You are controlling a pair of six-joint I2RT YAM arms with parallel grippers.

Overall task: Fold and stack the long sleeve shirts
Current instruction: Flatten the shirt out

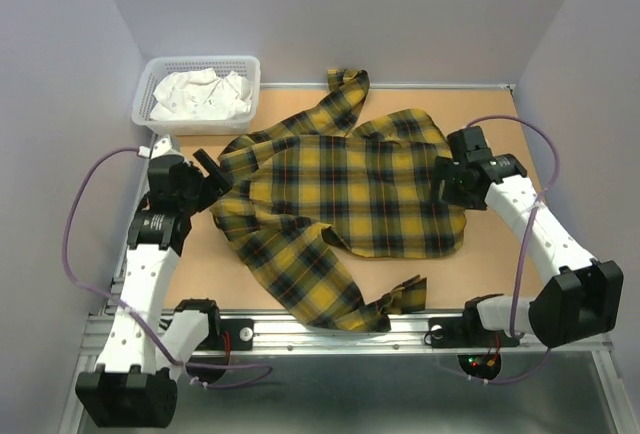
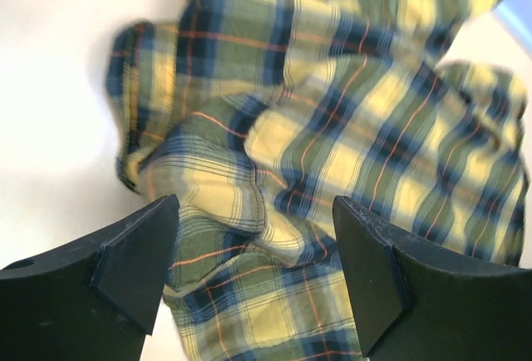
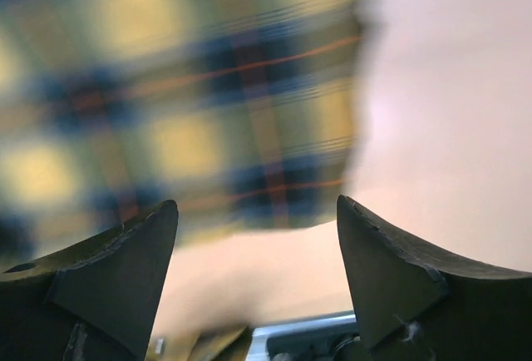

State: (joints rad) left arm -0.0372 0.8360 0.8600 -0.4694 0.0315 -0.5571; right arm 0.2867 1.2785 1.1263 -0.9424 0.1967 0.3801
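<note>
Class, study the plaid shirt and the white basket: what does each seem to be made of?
Plaid shirt: soft woven cloth, perhaps flannel, matte; it creases and drapes loosely. White basket: probably moulded plastic; stiff, slotted walls.

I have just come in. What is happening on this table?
A two-armed robot is working on a yellow plaid shirt that lies spread but rumpled on the table. The left hand is at its left edge and the right hand at its right edge; both are open and grip nothing. The shirt is not yet folded. A basket with white cloth stands at the far left corner.
</note>
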